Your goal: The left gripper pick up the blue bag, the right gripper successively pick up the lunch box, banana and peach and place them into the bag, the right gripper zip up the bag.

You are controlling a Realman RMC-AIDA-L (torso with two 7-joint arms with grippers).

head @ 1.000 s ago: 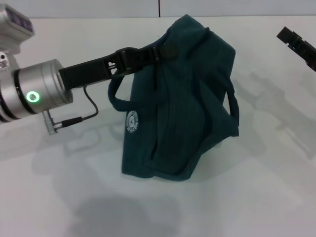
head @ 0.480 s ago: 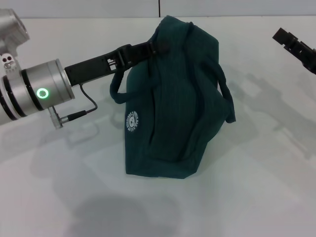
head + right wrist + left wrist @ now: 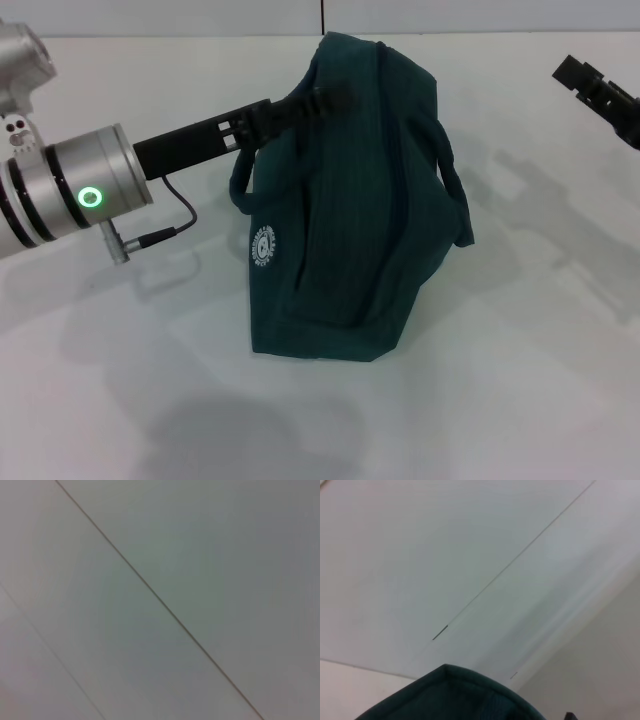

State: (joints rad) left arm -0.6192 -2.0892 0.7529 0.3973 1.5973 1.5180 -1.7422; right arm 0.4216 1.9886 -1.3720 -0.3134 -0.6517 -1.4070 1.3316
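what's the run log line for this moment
left end effector: opening at blue bag top, bag upright on table | right end effector: away at right

Bright even light, soft shadows; wrist views blurred

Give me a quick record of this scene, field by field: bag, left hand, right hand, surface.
bag: blue bag stands upright on the table, top up, round white logo facing the camera
left hand: left hand opening at the bag's top edge
right hand: right hand raised at the far right, apart from the bag; finger state unclear
surface: white table
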